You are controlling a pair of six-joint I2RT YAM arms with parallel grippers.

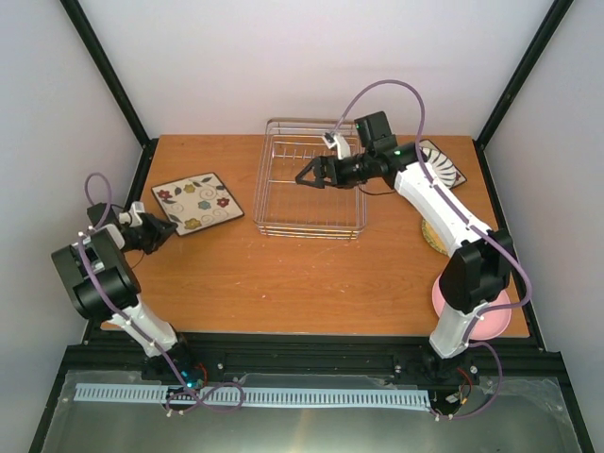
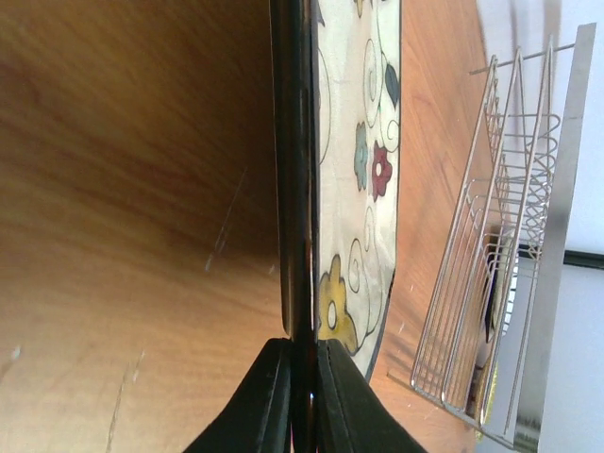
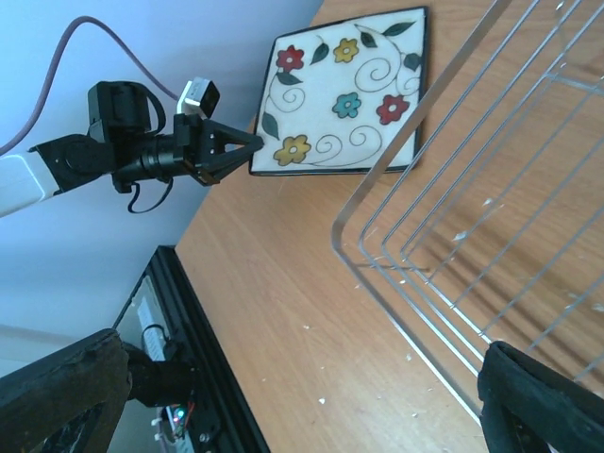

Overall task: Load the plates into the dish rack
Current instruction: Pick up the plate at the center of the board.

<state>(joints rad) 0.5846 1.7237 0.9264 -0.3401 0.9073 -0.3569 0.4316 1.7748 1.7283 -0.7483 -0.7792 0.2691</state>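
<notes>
The square white floral plate point(image 1: 198, 201) lies at the table's left; it also shows in the left wrist view point(image 2: 359, 170) and the right wrist view point(image 3: 344, 94). My left gripper point(image 1: 168, 232) is shut on its near-left edge point(image 2: 304, 377). The silver wire dish rack point(image 1: 274, 203) stands at the back middle with no plate in it. My right gripper point(image 1: 305, 177) hovers open and empty over the rack's left part point(image 3: 302, 406). The striped plate point(image 1: 445, 168), the tan woven plate point(image 1: 431, 238) and the pink plate point(image 1: 493, 319) lie at the right, partly hidden by the right arm.
The rack's wire wall point(image 3: 444, 245) is close beside my right gripper. Black frame posts point(image 1: 113, 80) rise at the table's back corners. A black rail point(image 1: 302, 349) runs along the near edge. The rack point(image 2: 500, 264) stands to the right of the held plate.
</notes>
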